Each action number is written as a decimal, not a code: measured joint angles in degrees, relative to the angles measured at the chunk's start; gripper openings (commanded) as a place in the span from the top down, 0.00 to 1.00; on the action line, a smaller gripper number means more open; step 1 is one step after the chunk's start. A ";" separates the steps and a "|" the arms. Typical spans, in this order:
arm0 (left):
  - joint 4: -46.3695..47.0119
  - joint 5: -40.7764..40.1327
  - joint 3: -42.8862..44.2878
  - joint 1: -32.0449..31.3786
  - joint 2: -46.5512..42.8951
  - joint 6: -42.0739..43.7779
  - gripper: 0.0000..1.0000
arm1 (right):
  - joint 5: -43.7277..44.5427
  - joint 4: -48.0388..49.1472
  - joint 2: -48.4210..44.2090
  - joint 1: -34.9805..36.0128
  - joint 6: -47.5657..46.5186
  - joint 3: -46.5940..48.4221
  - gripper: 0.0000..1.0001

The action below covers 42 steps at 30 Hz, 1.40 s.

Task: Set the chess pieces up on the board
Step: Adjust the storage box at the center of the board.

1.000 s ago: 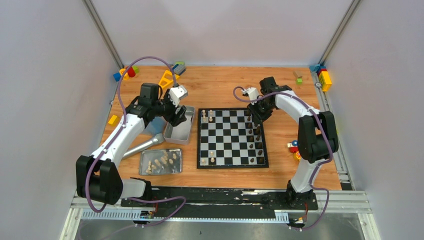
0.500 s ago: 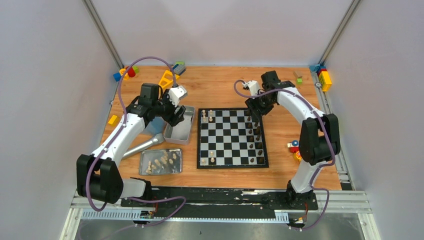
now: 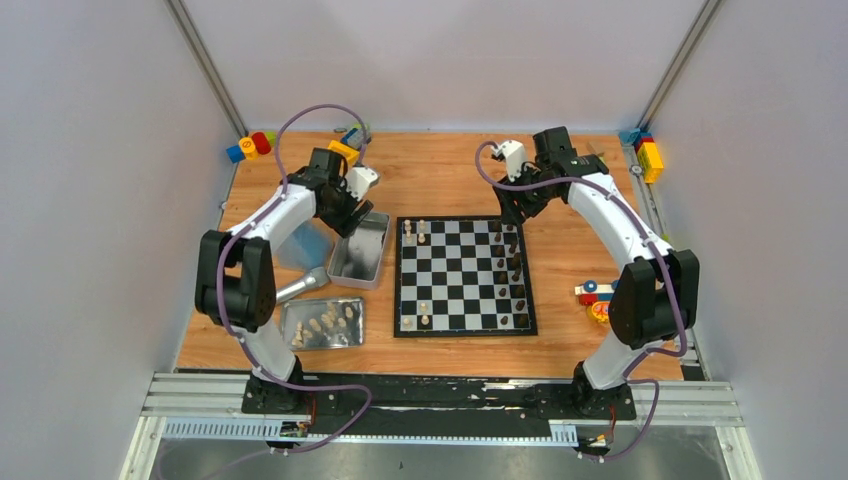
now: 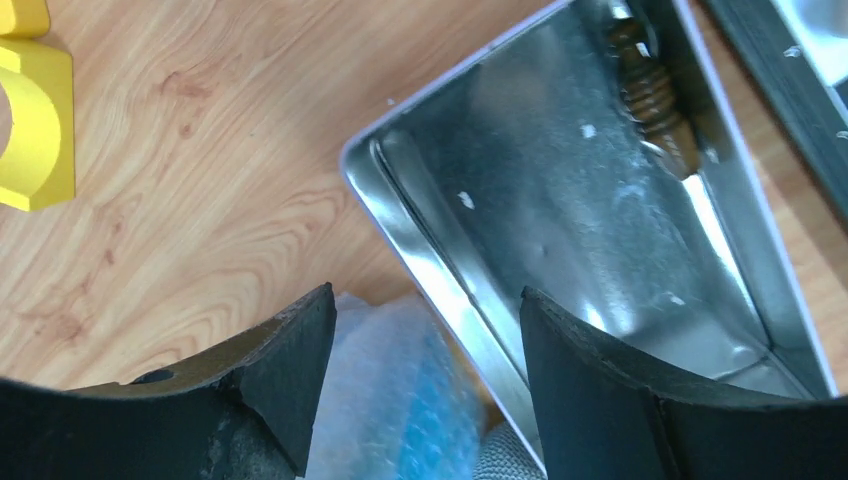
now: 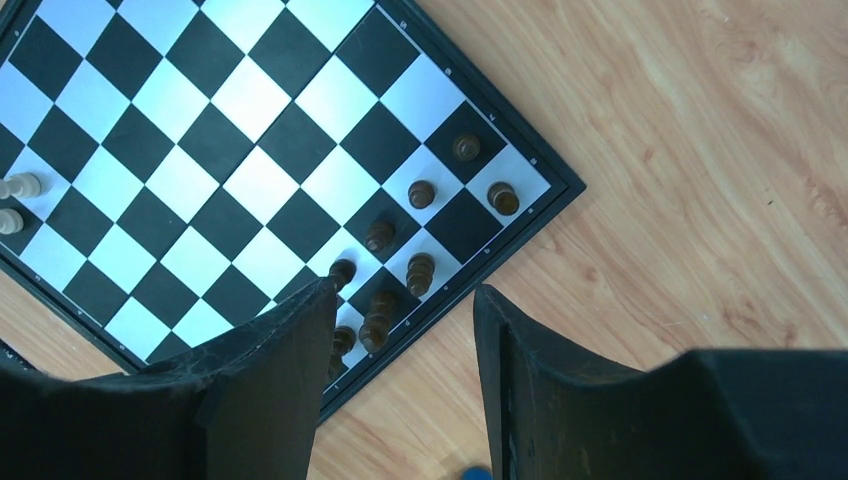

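The board (image 3: 460,290) lies mid-table. Dark brown pieces (image 3: 516,262) stand along its right columns. A few cream pieces (image 3: 414,232) stand at its far left and near left corners. More cream pieces (image 3: 325,324) lie in a flat metal tray (image 3: 322,300). One dark piece (image 4: 655,95) lies in a deep tin (image 3: 358,262). My left gripper (image 3: 350,215) is open and empty over the tin's far left corner (image 4: 425,330). My right gripper (image 3: 515,207) is open and empty above the board's far right corner (image 5: 400,340). The dark pieces (image 5: 420,270) show just beyond its fingers.
A blue plastic-wrapped item (image 4: 400,400) and a grey mesh-headed rod (image 3: 300,285) lie left of the tin. Toy blocks sit at the far left (image 3: 250,145), beside my left gripper (image 4: 35,120), at the far right (image 3: 648,155), and right of the board (image 3: 592,295).
My right gripper has drawn back from the dark pieces toward the board's far right corner. My left arm has lowered its gripper over the tin.
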 measured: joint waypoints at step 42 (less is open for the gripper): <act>-15.78 -4.68 17.33 -0.87 15.96 34.73 1.00 | -1.46 0.20 -2.82 0.02 0.68 -7.50 0.51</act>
